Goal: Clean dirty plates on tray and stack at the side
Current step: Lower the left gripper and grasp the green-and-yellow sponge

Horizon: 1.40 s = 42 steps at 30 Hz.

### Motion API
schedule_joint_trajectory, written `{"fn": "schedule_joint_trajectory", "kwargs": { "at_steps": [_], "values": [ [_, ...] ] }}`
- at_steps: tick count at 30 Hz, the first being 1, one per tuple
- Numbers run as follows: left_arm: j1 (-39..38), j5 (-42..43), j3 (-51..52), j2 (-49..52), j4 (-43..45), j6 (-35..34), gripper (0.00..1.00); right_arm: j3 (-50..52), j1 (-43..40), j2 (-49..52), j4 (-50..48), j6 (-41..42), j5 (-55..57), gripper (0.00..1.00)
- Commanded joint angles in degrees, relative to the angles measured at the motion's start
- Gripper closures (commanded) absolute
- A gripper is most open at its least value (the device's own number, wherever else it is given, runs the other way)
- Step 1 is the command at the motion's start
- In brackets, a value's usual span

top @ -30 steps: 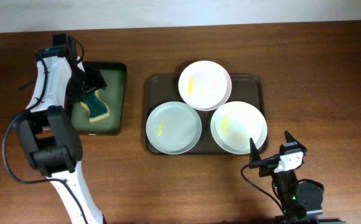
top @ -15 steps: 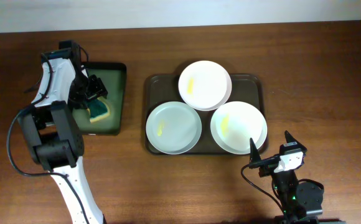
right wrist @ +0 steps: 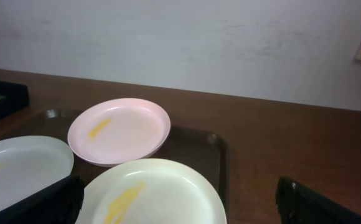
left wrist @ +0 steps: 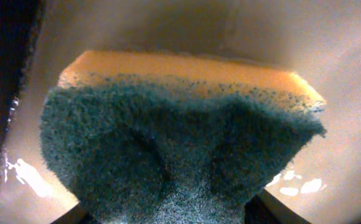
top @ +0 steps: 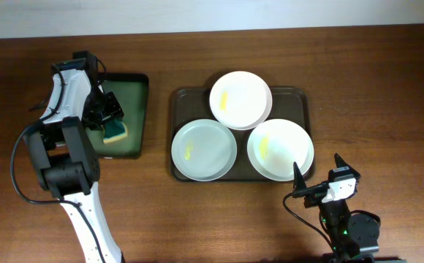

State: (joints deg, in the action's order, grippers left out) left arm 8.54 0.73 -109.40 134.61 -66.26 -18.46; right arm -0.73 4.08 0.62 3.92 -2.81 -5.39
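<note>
Far left, the left gripper [top: 110,117] is closing its fingers on the sponge [top: 115,132] at the small black tray [top: 137,109]. Centre: 3 plates [top: 240,98] on the brown tray [top: 180,98], all yellow-smeared. Near right, the right gripper [top: 316,164] is spread wide, holding nothing.
</note>
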Motion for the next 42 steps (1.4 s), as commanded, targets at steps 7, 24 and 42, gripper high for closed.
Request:
{"fn": "schedule_joint_trajectory", "kwargs": {
  "at_steps": [7, 24, 42],
  "values": [
    [-0.1, -1.2, 0.0, 0.8, 2.4, -0.3, 0.95, 0.4, 0.4, -0.4, 0.2, 0.0, 0.3, 0.02],
    [0.0, -1.2, 0.0, 0.7, 4.3, -0.3, 0.98, 0.4, 0.4, -0.4, 0.2, 0.0, 0.3, 0.02],
    [0.2, 5.7, -16.7, -8.4, -4.8, 0.1, 1.0, 0.4, 0.4, -0.4, 0.2, 0.0, 0.3, 0.02]
  ]
}}
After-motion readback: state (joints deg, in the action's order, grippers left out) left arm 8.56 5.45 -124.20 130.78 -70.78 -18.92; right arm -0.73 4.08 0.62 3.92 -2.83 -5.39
